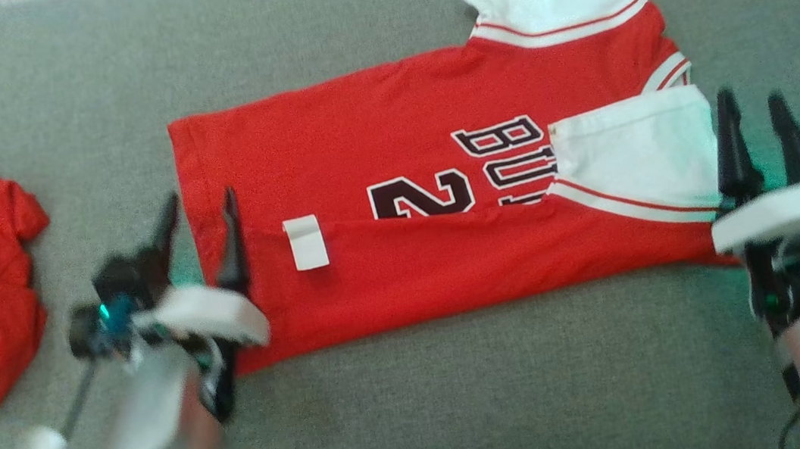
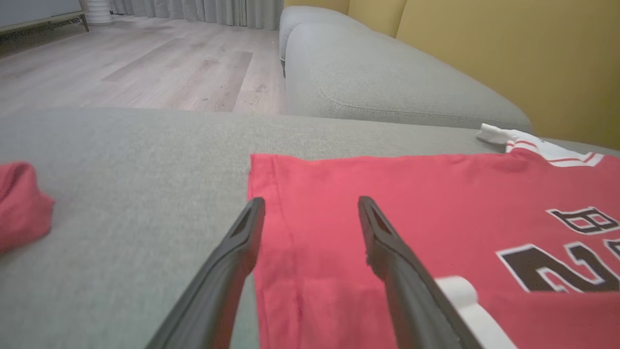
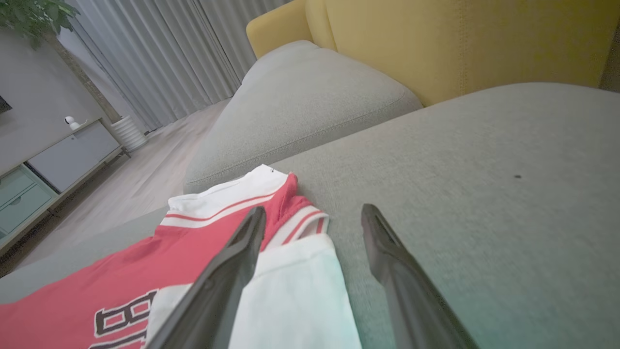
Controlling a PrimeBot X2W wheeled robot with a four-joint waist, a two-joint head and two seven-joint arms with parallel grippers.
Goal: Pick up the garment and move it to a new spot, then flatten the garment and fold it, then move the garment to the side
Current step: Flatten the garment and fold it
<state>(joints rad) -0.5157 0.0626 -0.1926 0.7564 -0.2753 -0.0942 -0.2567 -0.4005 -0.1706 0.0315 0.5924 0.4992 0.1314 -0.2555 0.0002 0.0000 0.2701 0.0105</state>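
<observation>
Underneath, grey sofa (image 1: 467, 399) bears jersey (image 1: 375, 144); left gripper (image 1: 200, 197), right gripper (image 1: 751, 96) released; wood floor (image 2: 145, 72) beyond.

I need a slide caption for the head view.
Open left gripper and open right gripper at opposite ends of the half-folded red jersey on the sofa.

Head cam looks steeply down on the grey sofa seat (image 1: 469, 414), close. Left wrist cam sits low at the hem of the red jersey (image 2: 411, 184), facing the wood floor (image 2: 145, 63). Right wrist cam low at its sleeve end, facing the yellow backrest (image 3: 460, 43). All share the jersey.
</observation>
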